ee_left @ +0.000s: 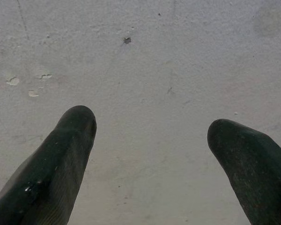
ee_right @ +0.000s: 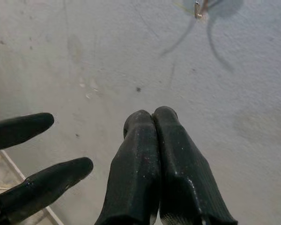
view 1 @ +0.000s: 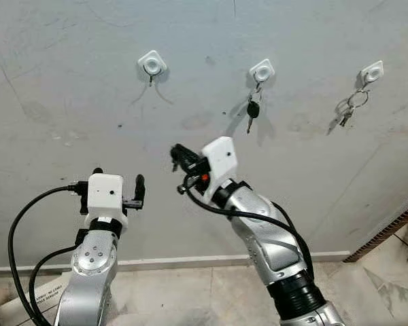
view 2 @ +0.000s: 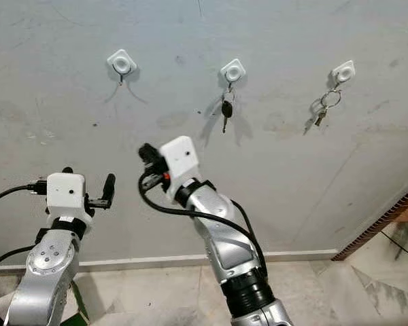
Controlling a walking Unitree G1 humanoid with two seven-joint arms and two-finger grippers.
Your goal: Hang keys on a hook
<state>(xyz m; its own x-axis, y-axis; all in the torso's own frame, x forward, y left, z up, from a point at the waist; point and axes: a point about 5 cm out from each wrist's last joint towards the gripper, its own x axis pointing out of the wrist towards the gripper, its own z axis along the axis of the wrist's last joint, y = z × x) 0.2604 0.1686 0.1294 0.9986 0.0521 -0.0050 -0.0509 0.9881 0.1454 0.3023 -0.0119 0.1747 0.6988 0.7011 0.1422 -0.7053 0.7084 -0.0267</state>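
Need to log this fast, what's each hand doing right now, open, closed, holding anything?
Left hand: open, empty, facing the wall.
Right hand: closed, nothing visible between its fingers.

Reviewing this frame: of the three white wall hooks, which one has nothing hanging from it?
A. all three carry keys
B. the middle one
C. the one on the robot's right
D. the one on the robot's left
D: the left hook is bare, while the middle hook holds a black-headed key and the right hook holds a key ring.
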